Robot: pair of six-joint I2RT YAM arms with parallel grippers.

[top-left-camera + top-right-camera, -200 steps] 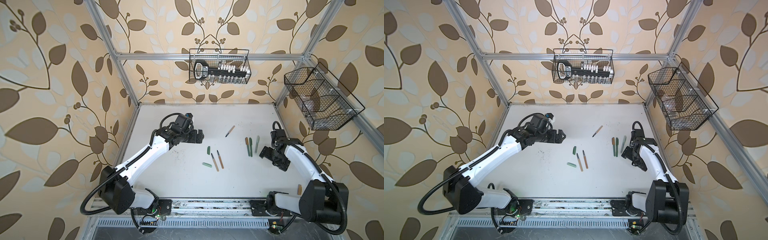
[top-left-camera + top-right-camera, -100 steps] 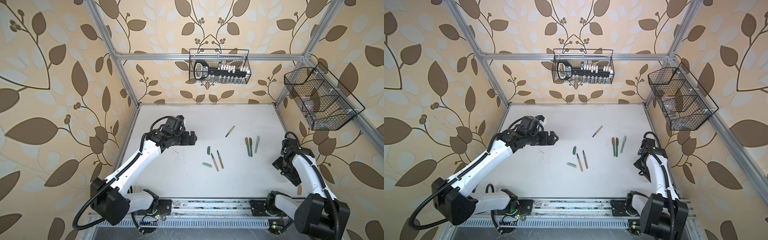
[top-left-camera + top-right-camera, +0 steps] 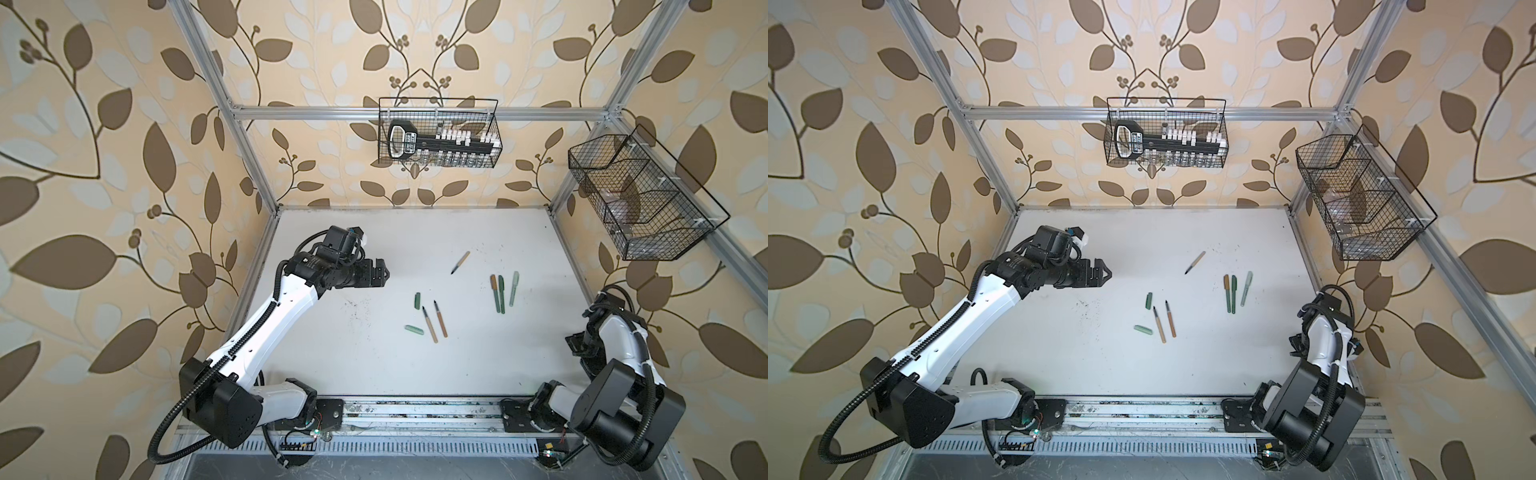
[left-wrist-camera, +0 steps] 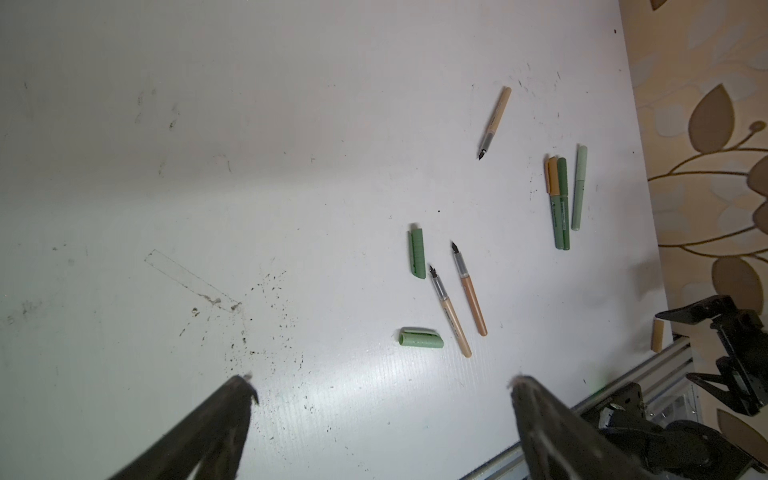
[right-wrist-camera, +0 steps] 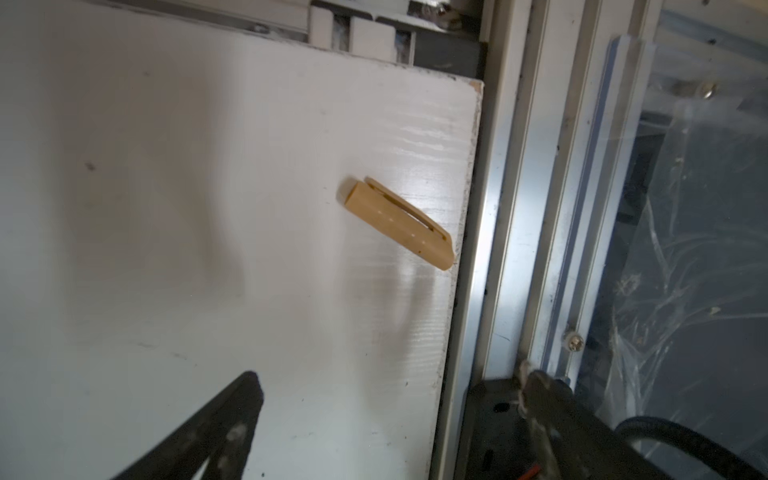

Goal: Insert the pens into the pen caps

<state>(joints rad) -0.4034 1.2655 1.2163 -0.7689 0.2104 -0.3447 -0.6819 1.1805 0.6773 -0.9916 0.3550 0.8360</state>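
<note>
**Table** [image 3: 353,374]: white board, scuffed, with dark ink specks toward the middle.

**Lone tan pen** [image 3: 460,262] [image 4: 494,122]: uncapped. It has a pale wood-coloured barrel, a clear grey grip and a black nib. It lies at a slant toward the far side, well apart from the rest.

**Paler tan pen** [image 3: 429,325] [image 4: 451,311] and **orange-tan pen** [image 3: 440,319] [image 4: 469,291]: both uncapped, with grey grips and black nibs. They lie just beside each other near the table's middle, almost parallel, nibs toward the far side.

**Dark green cap** [image 3: 417,300] [image 4: 417,253]: short tube with a clip, lying just left of that pair's nibs.

**Pale green cap** [image 3: 414,329] [image 4: 420,337]: same shape, lying crosswise just beside the paler tan pen's barrel.

**Capped group**, right of centre, caps toward the far side:
- The **tan-capped green pen** [image 3: 494,291] [image 4: 556,224] has a dark green barrel.
- The **dark green pen** [image 3: 500,293] [image 4: 563,203] lies against it.
- The **mint pen** [image 3: 514,289] [image 4: 579,187] lies near them, with a gap between.

**Loose tan cap** [image 5: 399,224] [image 4: 657,334]: stubby, with a long clip and a row of small dots. It lies alone at the table's front edge near the right corner, one end reaching the rim.

**Left gripper** [image 3: 384,272] [image 4: 381,380]: hangs over the left part of the table with fingers spread wide and nothing between them.

**Right gripper** [image 5: 388,372]: sits low by the right edge near the front, fingers wide apart and empty. The loose tan cap lies ahead of it, untouched.
</note>
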